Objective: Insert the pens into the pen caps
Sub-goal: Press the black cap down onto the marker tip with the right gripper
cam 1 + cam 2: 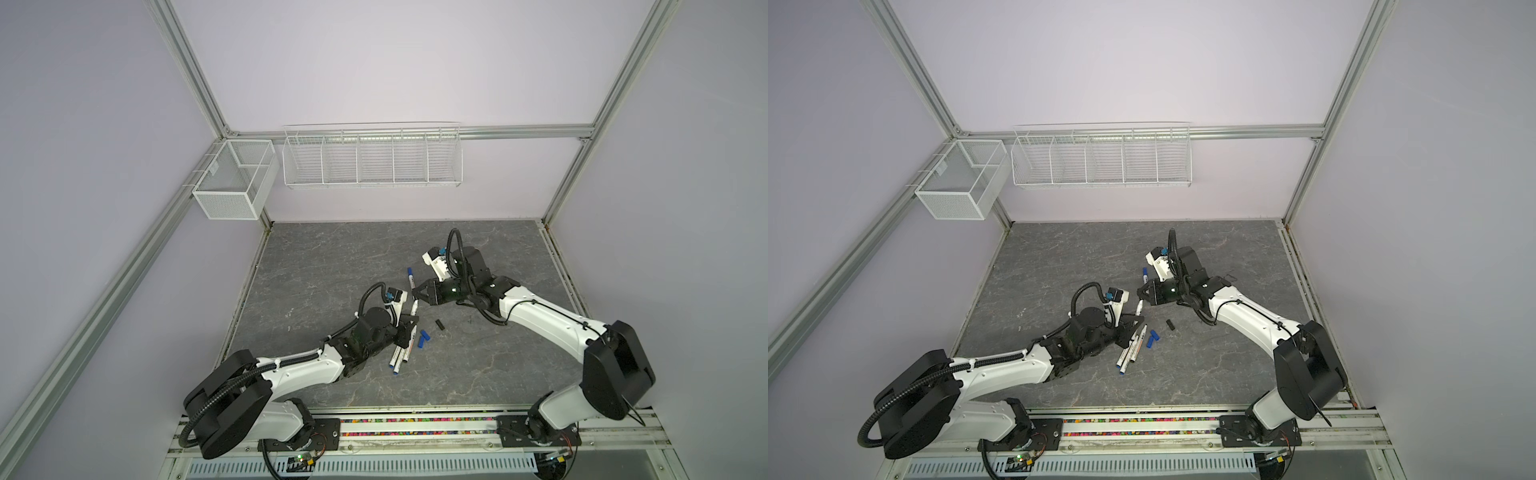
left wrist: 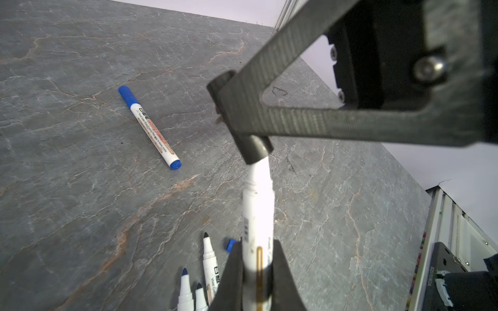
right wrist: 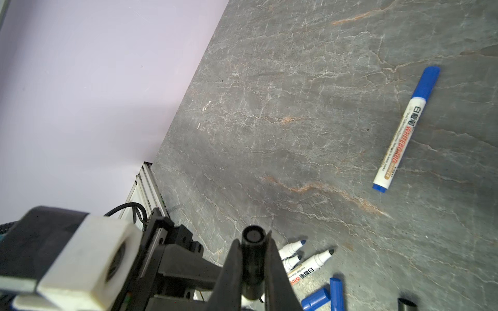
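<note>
The left gripper [image 2: 257, 250] clamped a smooth white marker pen [image 2: 257, 210] by its barrel, tip inside the stubby black cap [image 3: 252, 264] pinched by the right gripper [image 3: 252, 239]. This looked like the capping step, likely needing a straight push to seat. Three uncapped pens [image 2: 210, 264] and two blue caps [image 3: 336, 290] lay below on the veined grey tabletop [image 2: 80, 161].

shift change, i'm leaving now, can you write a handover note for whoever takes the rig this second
Left gripper: shut on a white pen.
Right gripper: shut on a black cap that sits over that pen's tip. The pen's neck shows below it, so it looks not fully pushed on.
Done: one blue-capped pen lies apart on the table.
Left: seat this cap, then cap the three uncapped pens beside the left gripper, using the two blue caps and the loose black cap near them.
</note>
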You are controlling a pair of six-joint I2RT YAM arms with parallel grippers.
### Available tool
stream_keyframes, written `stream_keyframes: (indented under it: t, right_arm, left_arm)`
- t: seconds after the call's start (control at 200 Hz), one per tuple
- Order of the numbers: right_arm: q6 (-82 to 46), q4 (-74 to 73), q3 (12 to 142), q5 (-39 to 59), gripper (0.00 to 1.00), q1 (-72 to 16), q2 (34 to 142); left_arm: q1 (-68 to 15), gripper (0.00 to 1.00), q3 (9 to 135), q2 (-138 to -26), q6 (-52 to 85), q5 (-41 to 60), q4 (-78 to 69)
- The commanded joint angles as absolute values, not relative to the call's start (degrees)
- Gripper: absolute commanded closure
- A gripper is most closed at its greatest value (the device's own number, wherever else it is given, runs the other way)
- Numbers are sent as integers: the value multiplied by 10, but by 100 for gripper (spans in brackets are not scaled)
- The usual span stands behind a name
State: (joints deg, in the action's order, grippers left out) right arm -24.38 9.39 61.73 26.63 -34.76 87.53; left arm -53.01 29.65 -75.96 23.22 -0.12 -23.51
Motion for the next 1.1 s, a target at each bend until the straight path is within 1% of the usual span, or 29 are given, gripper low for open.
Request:
stream_keyframes:
  t: [0.0, 0.25, 0.465, 0.69, 0.92, 1.095]
  right_arm:
    - [-225, 122, 611, 255, 92, -351, 864]
    - [-237, 99, 595, 291, 91, -350, 846]
    - [-272, 43, 572, 381, 91, -331, 797]
    - [-227, 106, 571, 440, 91, -330, 763]
    - [-179, 172, 564, 461, 90, -334, 747]
    - [-160, 196, 568, 466, 89, -348, 764]
  left_arm:
    - [-530, 100, 292, -755, 225, -10, -258]
    - [-530, 100, 296, -756, 224, -16, -285]
    - [-528, 100, 305, -758, 224, -37, -363]
    - [-527, 100, 326, -757, 220, -71, -404]
    - [-527, 100, 356, -754, 178, -70, -375]
    - [-529, 100, 346, -761, 165, -73, -371]
